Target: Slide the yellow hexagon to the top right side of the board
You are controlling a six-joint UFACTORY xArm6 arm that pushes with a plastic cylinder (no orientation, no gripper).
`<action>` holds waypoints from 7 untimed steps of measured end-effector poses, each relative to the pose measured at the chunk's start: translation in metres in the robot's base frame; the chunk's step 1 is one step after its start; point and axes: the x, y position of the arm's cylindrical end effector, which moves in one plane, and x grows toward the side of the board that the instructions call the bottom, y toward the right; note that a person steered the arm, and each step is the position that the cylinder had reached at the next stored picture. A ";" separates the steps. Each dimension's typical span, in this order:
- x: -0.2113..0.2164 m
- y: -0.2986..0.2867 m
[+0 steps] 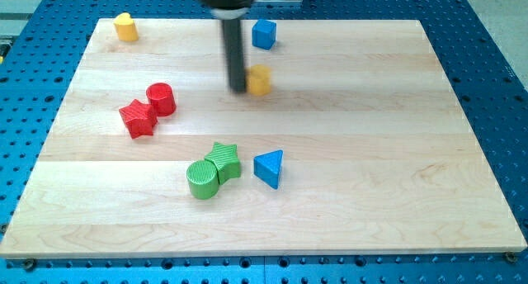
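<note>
The yellow hexagon [260, 80] lies on the wooden board [371, 152] a little above the middle, towards the view's top. My tip [238, 89] sits right at the hexagon's left side, touching or nearly touching it. The rod runs straight up from there to the view's top edge. The frame is slightly blurred around the rod and the hexagon.
A blue cube [263, 34] lies just above the hexagon. A yellow block [125, 26] is at the top left corner. A red cylinder [161, 98] and red star [138, 119] sit left. A green star [223, 161], green cylinder [201, 180] and blue triangle [270, 168] lie lower middle.
</note>
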 end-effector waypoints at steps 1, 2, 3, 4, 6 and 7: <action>0.013 0.043; 0.022 0.056; -0.020 0.159; -0.011 0.170; -0.060 0.197; -0.078 0.209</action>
